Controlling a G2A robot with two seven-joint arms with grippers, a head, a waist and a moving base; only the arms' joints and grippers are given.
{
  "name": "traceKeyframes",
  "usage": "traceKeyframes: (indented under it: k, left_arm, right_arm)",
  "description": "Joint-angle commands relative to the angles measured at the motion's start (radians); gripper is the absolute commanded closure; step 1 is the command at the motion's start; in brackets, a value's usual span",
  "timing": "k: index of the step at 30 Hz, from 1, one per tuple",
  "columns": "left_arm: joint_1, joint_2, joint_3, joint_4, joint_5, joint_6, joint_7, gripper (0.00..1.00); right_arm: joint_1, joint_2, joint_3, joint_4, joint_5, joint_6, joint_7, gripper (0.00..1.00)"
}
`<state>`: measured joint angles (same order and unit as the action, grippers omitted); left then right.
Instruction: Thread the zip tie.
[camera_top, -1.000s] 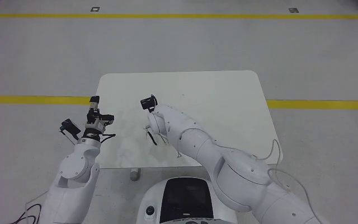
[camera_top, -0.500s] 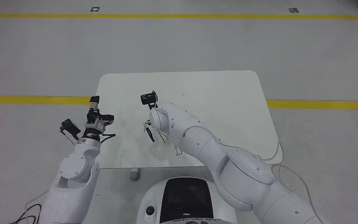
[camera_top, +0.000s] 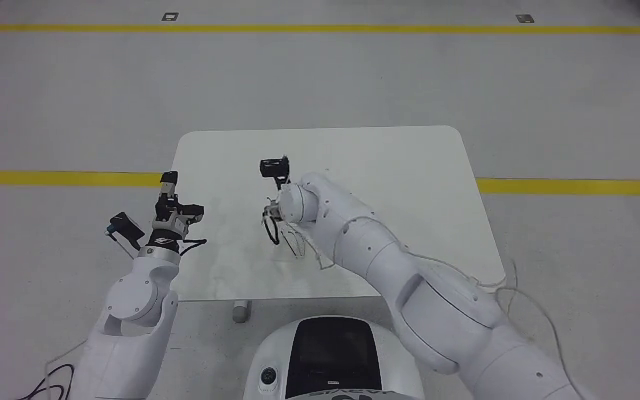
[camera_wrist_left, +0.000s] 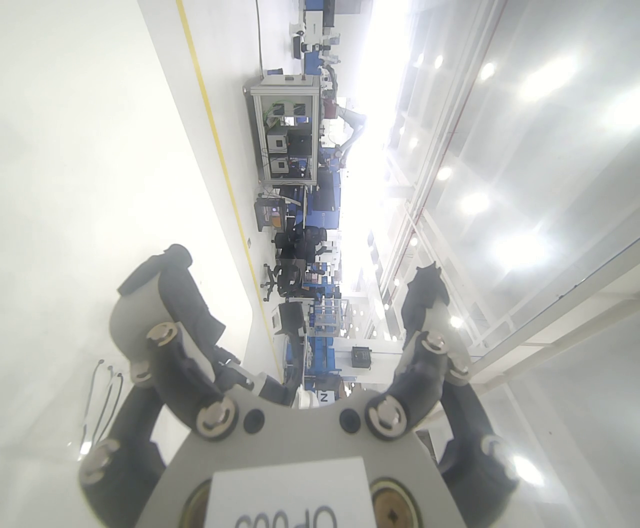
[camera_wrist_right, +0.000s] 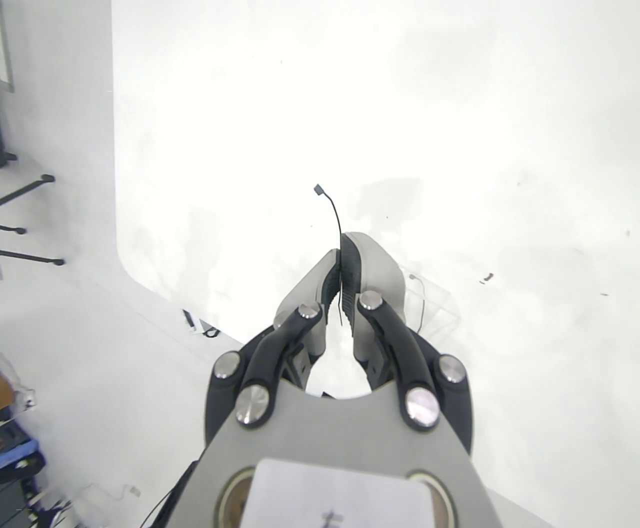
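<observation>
The right tool (camera_wrist_right: 342, 250) is clamped on the zip tie (camera_wrist_right: 331, 210), pinching the strap partway along. The head (camera_wrist_right: 318, 189) stands free beyond the fingertips, and a short tail pokes back between the fingers. Held this way, the small square head is out in the open where the other end could be fed through it, which seems to be the point of the grip. The tool sits over the left front part of the bench (camera_wrist_right: 450, 125), and the tie looks lifted off the surface rather than lying on it.

The left tool (camera_wrist_left: 302, 265) has its fingers apart and holds nothing. It points level and away at the bench's left edge, well apart from the right tool. I judge it is parked there to take the strap's loose end when needed.

Spare ties (camera_wrist_left: 105, 400) lie on the bench, and what looks like a clear wrapper (camera_wrist_right: 432, 300) lies just beside the right tool.
</observation>
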<state>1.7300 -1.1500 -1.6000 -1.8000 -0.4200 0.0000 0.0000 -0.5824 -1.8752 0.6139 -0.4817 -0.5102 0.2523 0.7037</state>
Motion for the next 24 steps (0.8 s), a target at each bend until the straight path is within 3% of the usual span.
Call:
traceKeyframes:
  k: [1, 8, 13, 16, 20, 24]
  left_arm:
    - [0.0, 0.0, 0.0, 0.0, 0.0, 0.0, 0.0, 0.0]
    - [0.0, 0.0, 0.0, 0.0, 0.0, 0.0, 0.0, 0.0]
    - [0.0, 0.0, 0.0, 0.0, 0.0, 0.0, 0.0, 0.0]
    - [0.0, 0.0, 0.0, 0.0, 0.0, 0.0, 0.0, 0.0]
    - [0.0, 0.0, 0.0, 0.0, 0.0, 0.0, 0.0, 0.0]
    - [0.0, 0.0, 0.0, 0.0, 0.0, 0.0, 0.0, 0.0]
  right_arm:
    - [-0.01, 0.02, 0.026, -0.019, 0.004, -0.026, 0.004, 1.0]
    - [-0.077, 0.12, 0.17, -0.155, 0.034, -0.171, 0.069, 1.0]
    - [-0.188, 0.199, 0.307, -0.359, 0.071, -0.258, 0.17, 1.0]
    - [-0.257, 0.231, 0.372, -0.481, 0.1, -0.267, 0.245, 1.0]
    - [-0.318, 0.25, 0.421, -0.57, 0.183, -0.281, 0.3, 1.0]
    - [-0.327, 0.253, 0.44, -0.565, 0.285, -0.298, 0.332, 1.0]
